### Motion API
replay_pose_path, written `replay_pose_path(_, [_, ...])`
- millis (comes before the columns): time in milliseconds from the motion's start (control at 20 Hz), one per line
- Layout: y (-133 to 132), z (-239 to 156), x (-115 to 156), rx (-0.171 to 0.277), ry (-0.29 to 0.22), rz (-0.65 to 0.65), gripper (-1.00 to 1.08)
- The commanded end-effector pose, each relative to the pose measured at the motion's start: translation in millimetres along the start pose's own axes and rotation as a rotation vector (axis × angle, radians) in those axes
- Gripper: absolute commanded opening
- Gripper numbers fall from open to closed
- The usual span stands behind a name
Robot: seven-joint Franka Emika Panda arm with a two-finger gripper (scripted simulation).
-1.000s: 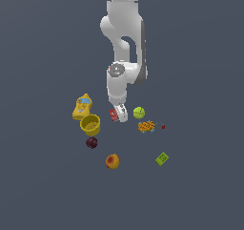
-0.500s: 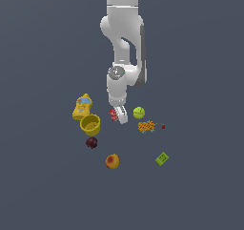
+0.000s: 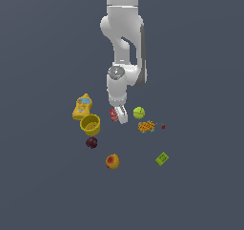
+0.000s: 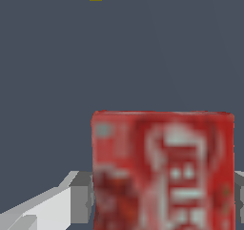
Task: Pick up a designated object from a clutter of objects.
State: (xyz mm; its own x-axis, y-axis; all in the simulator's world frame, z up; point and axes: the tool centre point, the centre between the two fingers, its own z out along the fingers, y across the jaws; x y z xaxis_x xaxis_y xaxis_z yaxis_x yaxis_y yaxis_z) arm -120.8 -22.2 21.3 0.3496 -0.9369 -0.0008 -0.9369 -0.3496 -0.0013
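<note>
Roughly left to right across the exterior view, I had the yellow bottle (image 3: 82, 106) and yellow cup (image 3: 90, 124) left of centre, the plum (image 3: 91, 142) and peach (image 3: 112, 161) below them, then the gripper (image 3: 119, 115) at the middle of the frame with the red box (image 3: 114, 114) at its tips. To the right sat the green ball (image 3: 138, 112), the orange lattice item (image 3: 147, 126) and, lower right, the green box (image 3: 162, 158).

What mattered to me was that the box lay right between the jaws, not off to either side. In the wrist view it filled the lower right of the frame (image 4: 162, 169), face toward the camera, long axis running up the picture, with one pale finger (image 4: 43, 207) showing at its lower left edge. I judged the jaws clamped on it, though the far finger was hidden.

Against the frame a second earlier, the arm had hardly moved and the box had stayed at the fingertips, which suggested to me the lift had not yet begun.
</note>
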Motion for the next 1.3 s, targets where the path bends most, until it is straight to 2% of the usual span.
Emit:
replay_pose_path(0, [-0.7, -1.9, -1.3, 0.0, 0.0, 0.0, -1.0])
replay_pose_path(600, [-10.5, -38.4, -23.9, 0.0, -0.001, 0.001, -1.0])
replay_pose_path(1250, [-29.0, -108.4, -64.4, -0.002, 0.003, 0.003, -1.0])
